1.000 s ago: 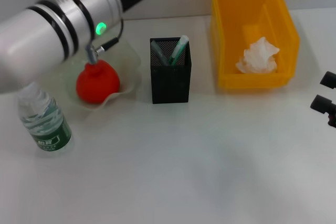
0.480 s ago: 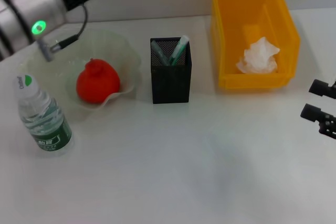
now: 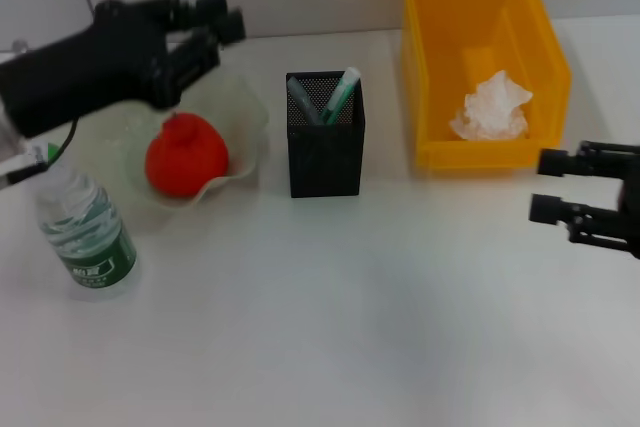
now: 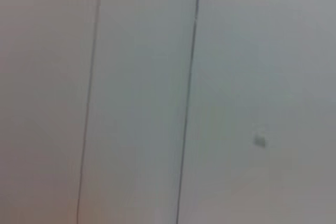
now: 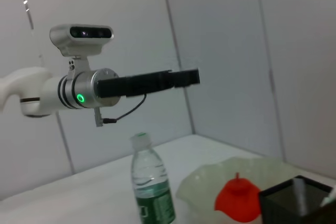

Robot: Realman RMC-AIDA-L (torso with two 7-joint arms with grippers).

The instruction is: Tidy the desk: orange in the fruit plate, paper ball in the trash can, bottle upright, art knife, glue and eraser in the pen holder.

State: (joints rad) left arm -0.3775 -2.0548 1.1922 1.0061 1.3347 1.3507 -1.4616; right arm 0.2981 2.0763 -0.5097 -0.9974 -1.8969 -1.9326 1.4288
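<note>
The orange [image 3: 186, 155] lies in the translucent fruit plate [image 3: 248, 112]. Left of the plate, the bottle [image 3: 85, 232] stands upright. Two slim greenish items [image 3: 340, 95] stick out of the black mesh pen holder [image 3: 325, 152]; I cannot tell which is the art knife or the glue, and the eraser is hidden. The paper ball [image 3: 492, 107] rests in the yellow trash can [image 3: 430, 67]. My left gripper [image 3: 215, 19] hovers nearly closed behind the plate. At the right edge, my right gripper [image 3: 550, 185] is open and empty. The right wrist view shows the bottle [image 5: 152, 187], orange [image 5: 239, 200] and left gripper [image 5: 184, 78].
The left wrist view shows only a pale wall. The white tabletop [image 3: 330, 327] stretches bare in front of the objects. The trash can stands just behind my right gripper.
My left arm has drawn back to the left, bringing its gripper into view. My right gripper has slid leftward into the picture.
</note>
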